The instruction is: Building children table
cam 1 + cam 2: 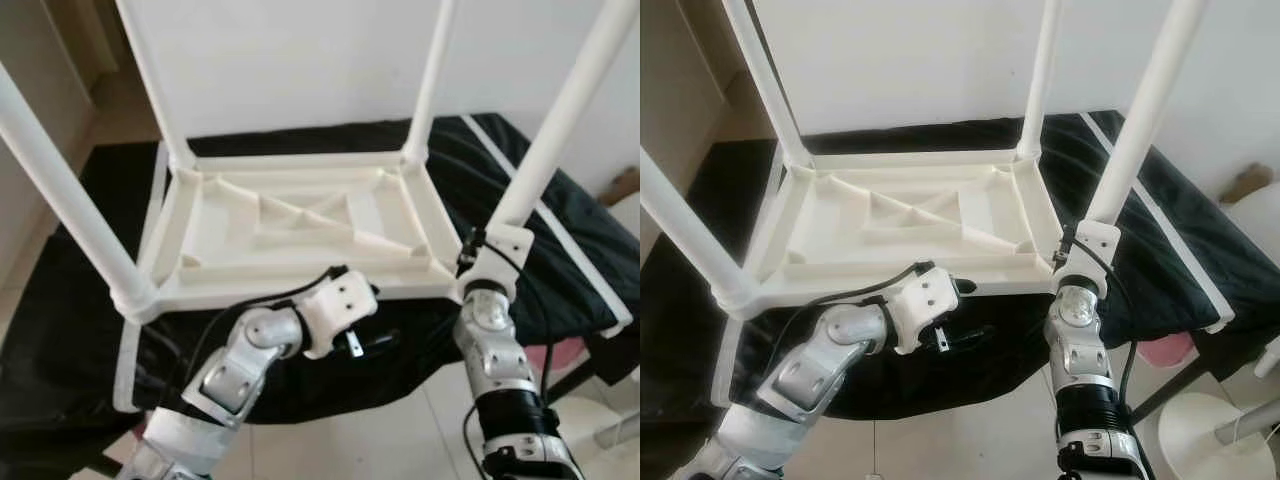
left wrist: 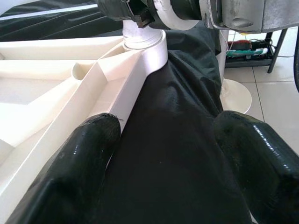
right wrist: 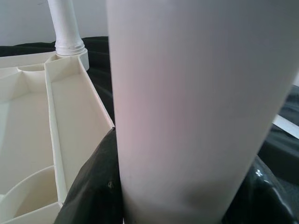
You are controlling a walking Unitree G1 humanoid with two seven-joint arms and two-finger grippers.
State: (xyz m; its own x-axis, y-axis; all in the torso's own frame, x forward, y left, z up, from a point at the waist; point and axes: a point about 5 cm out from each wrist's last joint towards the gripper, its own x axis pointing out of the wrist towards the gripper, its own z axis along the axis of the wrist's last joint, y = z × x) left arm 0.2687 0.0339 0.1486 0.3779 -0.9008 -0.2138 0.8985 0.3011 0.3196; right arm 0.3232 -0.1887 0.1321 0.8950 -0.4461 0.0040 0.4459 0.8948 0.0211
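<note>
A white children table top (image 1: 290,225) lies upside down on a black cloth (image 1: 60,330), with all of its legs pointing up. My right gripper (image 1: 488,258) is shut on the near-right leg (image 1: 560,130) just above its socket. In the right wrist view that leg (image 3: 196,102) stands between the black fingers (image 3: 93,186). Over the cloth beside the table's front rim (image 2: 93,98) is my left gripper (image 2: 163,154), open, one finger (image 2: 79,158) close against the rim and nothing between the two.
The near-left leg (image 1: 60,190) and the two far legs (image 1: 150,80) rise beside the arms. On the tiled floor to the right stand a round white base (image 1: 1210,425) and something pink (image 1: 1165,350). A white wall is behind.
</note>
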